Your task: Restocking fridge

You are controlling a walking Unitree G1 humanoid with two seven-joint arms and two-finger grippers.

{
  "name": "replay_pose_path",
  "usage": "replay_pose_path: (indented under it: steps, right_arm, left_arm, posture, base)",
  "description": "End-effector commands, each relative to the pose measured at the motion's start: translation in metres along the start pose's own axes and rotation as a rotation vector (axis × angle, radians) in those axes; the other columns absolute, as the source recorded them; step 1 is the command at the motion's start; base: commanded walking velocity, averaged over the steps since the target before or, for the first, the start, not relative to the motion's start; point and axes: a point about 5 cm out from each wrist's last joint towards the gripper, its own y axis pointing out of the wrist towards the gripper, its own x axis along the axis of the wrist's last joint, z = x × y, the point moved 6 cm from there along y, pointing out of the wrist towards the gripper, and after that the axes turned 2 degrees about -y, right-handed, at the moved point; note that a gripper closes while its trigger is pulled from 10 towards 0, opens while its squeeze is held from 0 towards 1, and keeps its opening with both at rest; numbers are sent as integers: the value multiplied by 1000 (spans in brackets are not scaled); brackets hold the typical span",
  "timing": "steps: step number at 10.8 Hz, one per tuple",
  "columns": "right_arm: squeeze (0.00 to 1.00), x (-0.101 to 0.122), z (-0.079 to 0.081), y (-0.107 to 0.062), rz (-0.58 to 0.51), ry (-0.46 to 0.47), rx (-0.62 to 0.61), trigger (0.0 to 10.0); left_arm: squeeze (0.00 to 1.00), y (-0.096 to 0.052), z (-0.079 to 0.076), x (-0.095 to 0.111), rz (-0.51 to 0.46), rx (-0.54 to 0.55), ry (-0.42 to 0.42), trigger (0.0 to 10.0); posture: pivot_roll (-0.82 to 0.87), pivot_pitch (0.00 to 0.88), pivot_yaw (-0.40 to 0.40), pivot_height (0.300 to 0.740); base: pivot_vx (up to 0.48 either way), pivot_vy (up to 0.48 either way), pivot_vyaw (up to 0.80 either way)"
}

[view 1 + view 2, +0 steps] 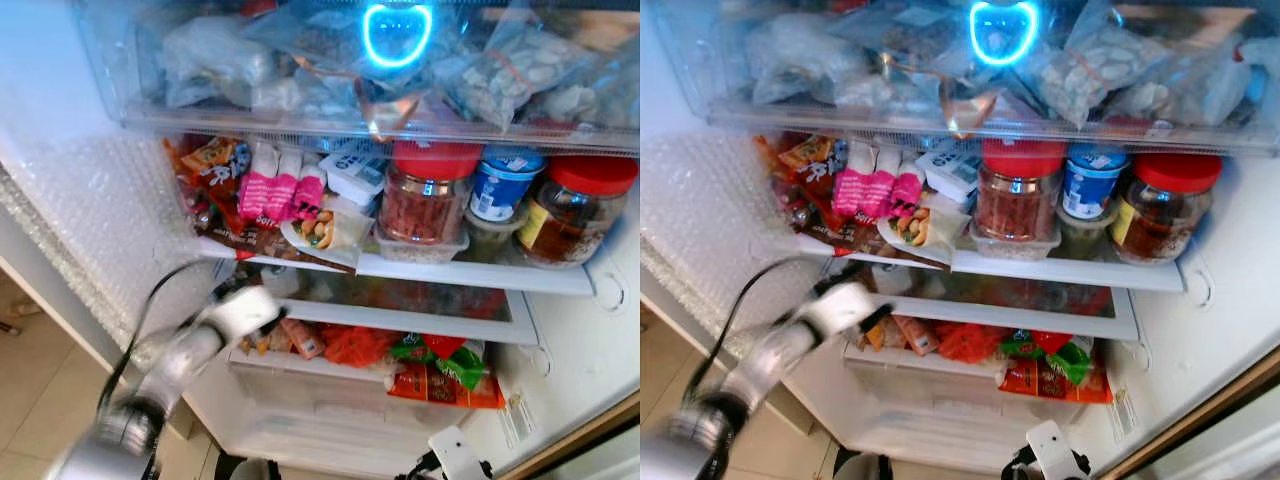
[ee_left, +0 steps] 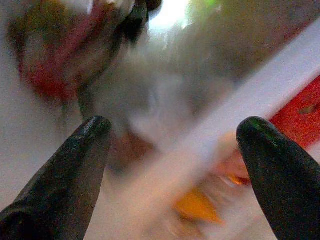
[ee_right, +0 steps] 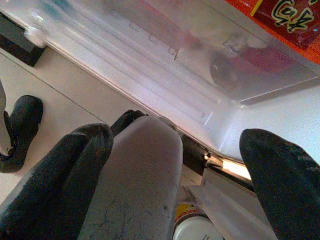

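Two silver arms are at an open white fridge (image 1: 560, 330). The left gripper (image 2: 172, 145), fingers spread wide and holding nothing, reaches into the left end of the lower glass shelf (image 1: 400, 325), probably to arrange the blurred orange and red packets (image 1: 352, 345) there. To its right, pink-capped pouches (image 1: 283, 192) lean on the middle shelf, then a red-lidded clear jar of reddish food (image 1: 425, 195), a blue-labelled tub (image 1: 497, 185) and another red-lidded jar (image 1: 575, 210), the jars and tub upright at the front edge. The right gripper (image 3: 175, 150) hangs low by the fridge base, fingers apart, with a pale rounded thing between them, touching one finger only.
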Motion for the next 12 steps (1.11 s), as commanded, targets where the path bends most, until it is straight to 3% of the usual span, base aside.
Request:
replay_pose_path:
  steps: [1,4,6,7,9,12]
  right_arm:
    - [0,-80,12,-18,256,12,20,10000]
    - [0,-75,7,-16,248,12,-2,10000]
    - [0,-72,6,-15,246,22,-6,10000]
    - [0,-70,6,-14,243,22,-7,10000]
    - [0,-66,6,-13,240,17,-5,10000]
    - [0,-63,7,-11,238,26,-7,10000]
  left_arm:
    - [0,-12,-5,-17,33,8,-104,10000]
    - [0,-29,-7,3,-108,112,-227,10000]
    - [0,-49,-20,-6,-79,138,-352,10000]
    - [0,-62,-28,-19,-34,161,-434,10000]
    - [0,-80,-47,-44,102,122,-473,10000]
    - [0,-99,-50,-103,344,255,-606,10000]
  posture:
    - [-90,31,28,627]
    - [-67,0,33,627]
    - [-44,0,34,627]
    - [-24,0,31,627]
    - [-10,0,35,627]
    - [-15,0,43,627]
  base:
    - [0,0,0]
    - [0,0,0]
    - [0,0,0]
    - [0,0,0]
    - [0,0,0]
    - [0,0,0]
